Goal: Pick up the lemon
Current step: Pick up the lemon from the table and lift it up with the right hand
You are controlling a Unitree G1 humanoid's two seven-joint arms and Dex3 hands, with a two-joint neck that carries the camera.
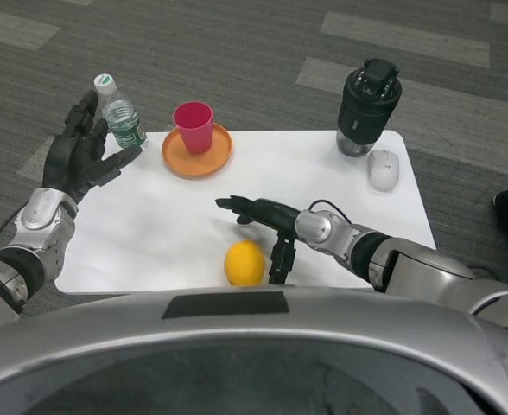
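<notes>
Here, the right hand (256, 212) hovers open and empty just above the lemon (244, 263); the left hand (83, 151) waits, fingers spread, holding nothing.

the lemon (244, 263) has a smooth, slightly waxy yellow skin with a soft sheen. the bench (323, 186) is matt white. the red cup (193, 126) and orange plate (172, 156) look like smooth plastic, the bottle (121, 116) clear plastic. both forearms are brushed silver metal; the left hand (79, 154) and right hand (259, 211) are matt black. the floor (237, 52) is rough grey carpet.
</notes>
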